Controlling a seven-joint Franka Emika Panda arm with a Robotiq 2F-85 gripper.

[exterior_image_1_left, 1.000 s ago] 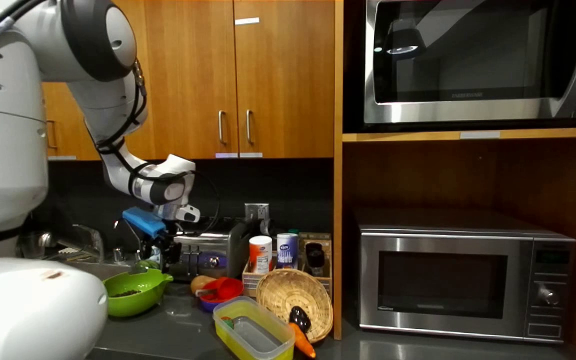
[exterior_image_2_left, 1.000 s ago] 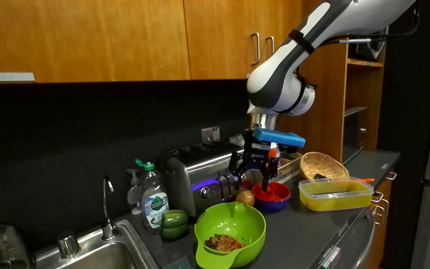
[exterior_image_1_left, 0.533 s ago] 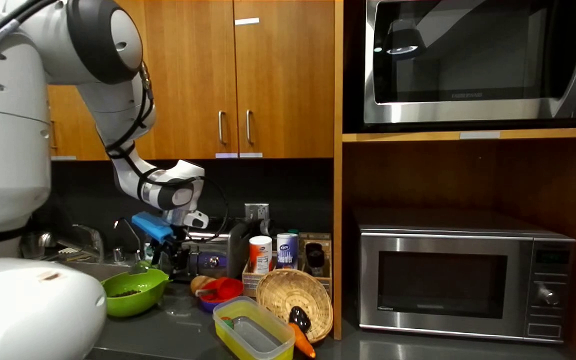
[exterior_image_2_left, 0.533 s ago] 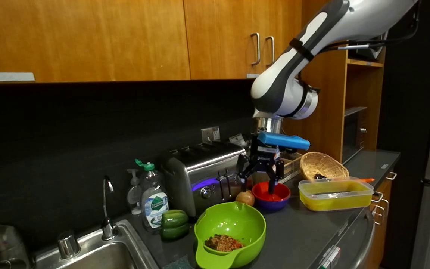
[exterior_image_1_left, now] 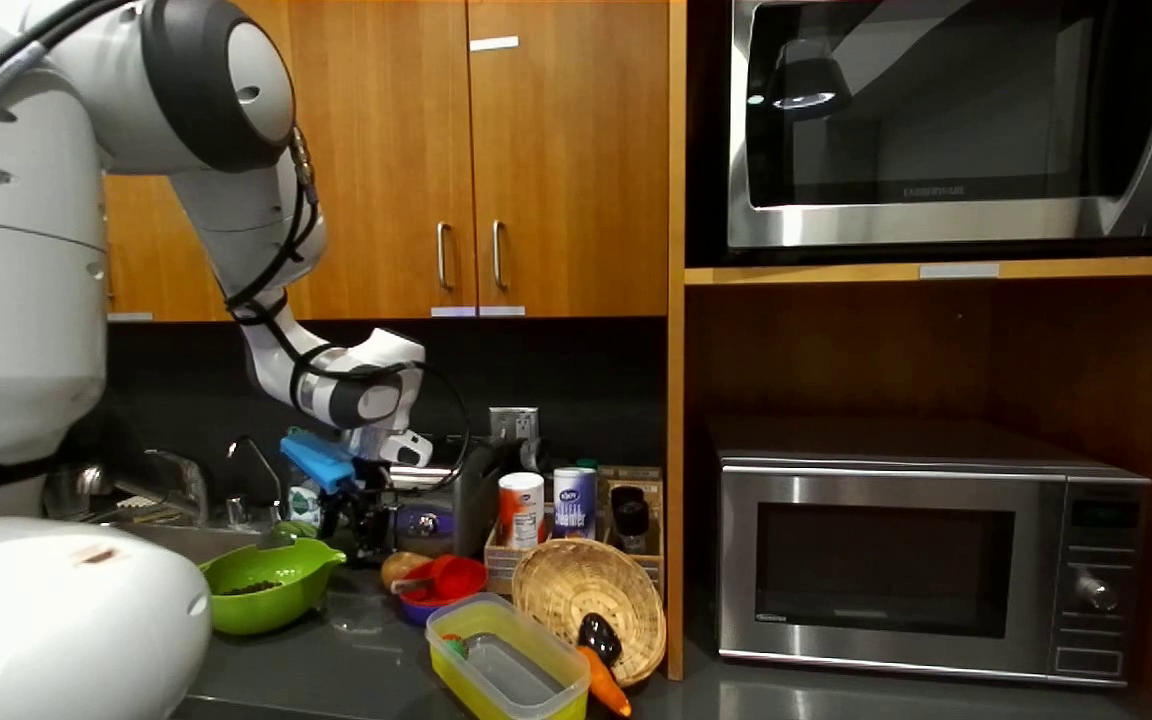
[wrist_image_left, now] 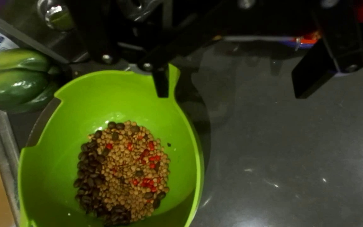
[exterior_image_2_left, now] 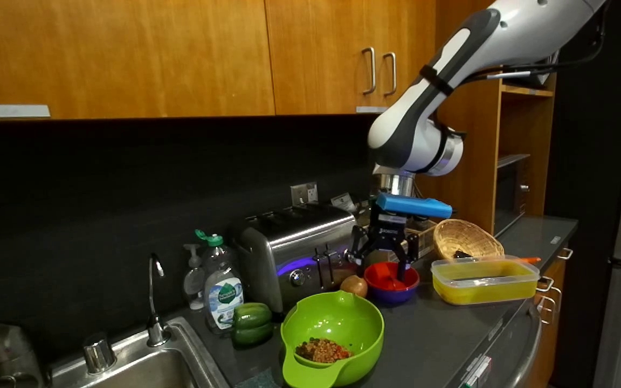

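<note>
Green bowl (exterior_image_2_left: 337, 312) on the bench (wrist_image_left: 279, 157), in front of the toaster (exterior_image_2_left: 289, 256).
The bowl is lime green, glossy and round, its rim notched, with a small tab; inside lie tan grains (wrist_image_left: 120, 160), dark brown beans (wrist_image_left: 88, 179) bunched along one side, and scattered red bits (wrist_image_left: 147, 182). The gripper (wrist_image_left: 233, 91) hangs above the bench, also in front of the toaster, its jaws spread wide.

Green bowl (wrist_image_left: 112, 99) of smooth, glossy plastic
</note>
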